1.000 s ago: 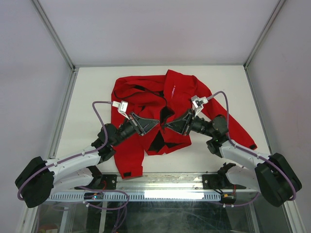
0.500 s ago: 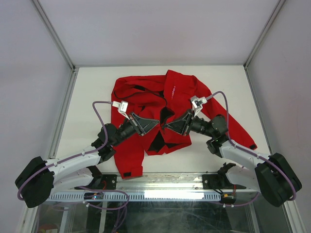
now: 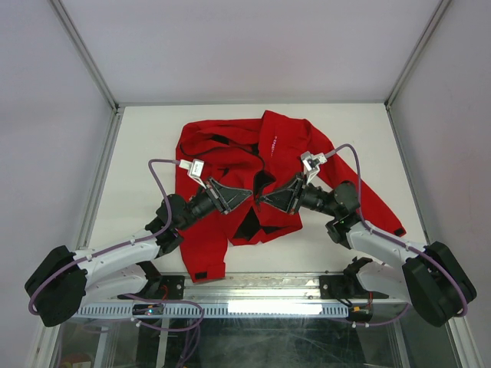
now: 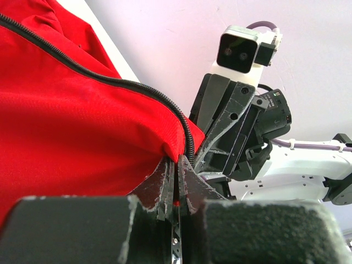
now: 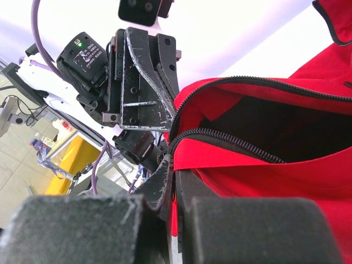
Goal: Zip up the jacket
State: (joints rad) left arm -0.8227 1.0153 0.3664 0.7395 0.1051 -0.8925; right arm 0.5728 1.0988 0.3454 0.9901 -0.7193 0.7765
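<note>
The red jacket [image 3: 230, 157] lies open on the white table, black lining showing at its middle, white lettering on the chest. My left gripper [image 3: 247, 192] is shut on the lower corner of one front edge; the left wrist view shows the red fabric [image 4: 77, 126] and its dark zipper teeth [image 4: 187, 135] pinched at the jaw tips [image 4: 177, 160]. My right gripper [image 3: 262, 198] is shut on the other front edge; the right wrist view shows its zipper [image 5: 220, 140] and red cloth [image 5: 275, 181] between the jaws [image 5: 175, 168]. The two grippers face each other, tips nearly touching.
Both sleeves spread outward, one cuff near the front edge [image 3: 199, 274], the other at the right [image 3: 399, 230]. Enclosure walls and metal frame posts [image 3: 84, 54] surround the table [image 3: 337, 123]. Purple cables [image 3: 153, 176] loop over both arms.
Almost nothing differs; the left wrist has shifted very slightly, and both grippers keep their hold on the jacket's front edges.
</note>
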